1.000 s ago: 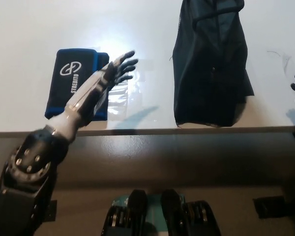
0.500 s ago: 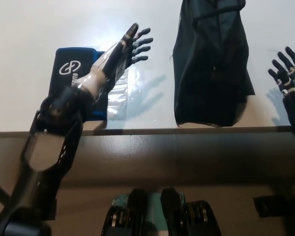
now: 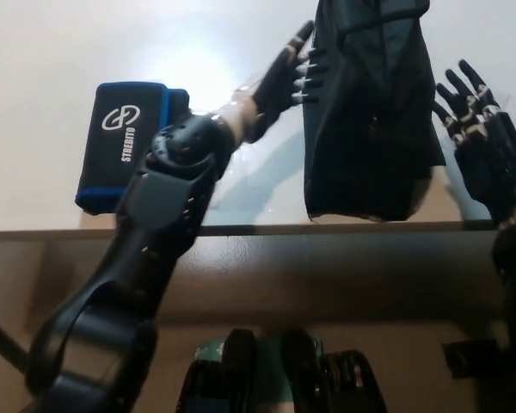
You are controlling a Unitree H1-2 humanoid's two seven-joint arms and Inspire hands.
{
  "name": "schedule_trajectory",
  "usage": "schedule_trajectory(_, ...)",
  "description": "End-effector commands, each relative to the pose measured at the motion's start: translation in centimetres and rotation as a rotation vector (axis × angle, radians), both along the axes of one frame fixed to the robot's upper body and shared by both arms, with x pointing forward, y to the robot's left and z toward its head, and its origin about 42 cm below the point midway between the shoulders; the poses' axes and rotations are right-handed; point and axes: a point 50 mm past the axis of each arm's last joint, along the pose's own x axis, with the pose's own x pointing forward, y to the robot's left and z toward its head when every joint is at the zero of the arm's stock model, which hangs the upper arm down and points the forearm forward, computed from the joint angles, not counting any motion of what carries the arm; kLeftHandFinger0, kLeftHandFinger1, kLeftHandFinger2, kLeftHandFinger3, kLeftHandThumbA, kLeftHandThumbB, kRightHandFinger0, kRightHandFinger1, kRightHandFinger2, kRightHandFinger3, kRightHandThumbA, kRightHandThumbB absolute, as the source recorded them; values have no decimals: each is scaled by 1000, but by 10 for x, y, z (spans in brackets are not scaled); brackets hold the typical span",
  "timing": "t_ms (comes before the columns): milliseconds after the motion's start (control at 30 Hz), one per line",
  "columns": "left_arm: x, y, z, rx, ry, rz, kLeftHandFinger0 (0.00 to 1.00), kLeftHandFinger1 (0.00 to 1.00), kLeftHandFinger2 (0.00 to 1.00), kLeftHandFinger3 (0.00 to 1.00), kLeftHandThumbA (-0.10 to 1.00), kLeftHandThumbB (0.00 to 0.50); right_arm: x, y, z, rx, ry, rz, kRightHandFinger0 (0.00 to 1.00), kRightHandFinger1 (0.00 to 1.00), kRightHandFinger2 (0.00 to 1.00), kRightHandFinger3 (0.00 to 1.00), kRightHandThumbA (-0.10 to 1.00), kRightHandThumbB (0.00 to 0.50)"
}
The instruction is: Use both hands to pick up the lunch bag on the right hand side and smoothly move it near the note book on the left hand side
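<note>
- I see the bag (image 3: 370, 120), dark and soft, lying on the white table (image 3: 52, 52), toward its right part. Its lower end reaches almost to the table's front edge; its top runs out of the picture.
- The fabric is slack and creased. A strap or seam crosses the upper part of the bag at a slant.
- My left hand (image 3: 285, 73) is at the bag's left side, fingers spread and straight, holding nothing. The fingertips (image 3: 312, 69) lie against or right at the bag's left edge; I cannot tell from this view whether they press on it.
- My left forearm runs down and away from the bag toward the lower left, crossing the table's front edge.
- My right hand (image 3: 477, 129) is just beside the bag's right side, fingers apart and pointing up, holding nothing. Whether it touches the fabric I cannot tell; at most a narrow strip of table shows between them.
- The notebook (image 3: 120, 142) lies well left of the bag: black cover, blue border, a white logo and lettering on it. The left arm covers its right edge.
- Between notebook and bag, a clear plastic sheet (image 3: 241, 176) lies flat on the table, partly under my left arm.
- A bright glare sits on the table left of the bag, above the notebook.
</note>
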Motion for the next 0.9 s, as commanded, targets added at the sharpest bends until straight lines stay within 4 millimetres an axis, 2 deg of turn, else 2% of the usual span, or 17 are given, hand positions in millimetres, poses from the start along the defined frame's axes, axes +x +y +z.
schedule_trajectory(0,7,-22,39,-4,-122,-16,1000,1000,1000,1000,1000,421,17,26,39,19,-117,53,1000,1000,1000,1000,1000,425)
schedule_trajectory(133,5,-29,34,-9,-119,-20,1000,1000,1000,1000,1000,403,22,43,44,23,-123,70,1000,1000,1000,1000,1000,419)
schedule_trajectory(233,5,-31,31,-11,-127,-23,1000,1000,1000,1000,1000,435,27,60,49,23,-137,87,1000,1000,1000,1000,1000,421)
schedule_trajectory(333,7,-27,31,-8,-132,-11,1000,1000,1000,1000,1000,440,30,73,54,50,-151,123,1000,1000,1000,1000,1000,416)
schedule_trajectory(500,10,-17,32,0,-161,10,1000,1000,1000,1000,1000,410,36,97,62,61,-154,158,1000,1000,1000,1000,1000,420)
schedule_trajectory(867,6,-2,35,-41,-194,12,1000,1000,1000,1000,1000,374,43,112,60,65,-147,177,1000,1000,1000,1000,1000,400)
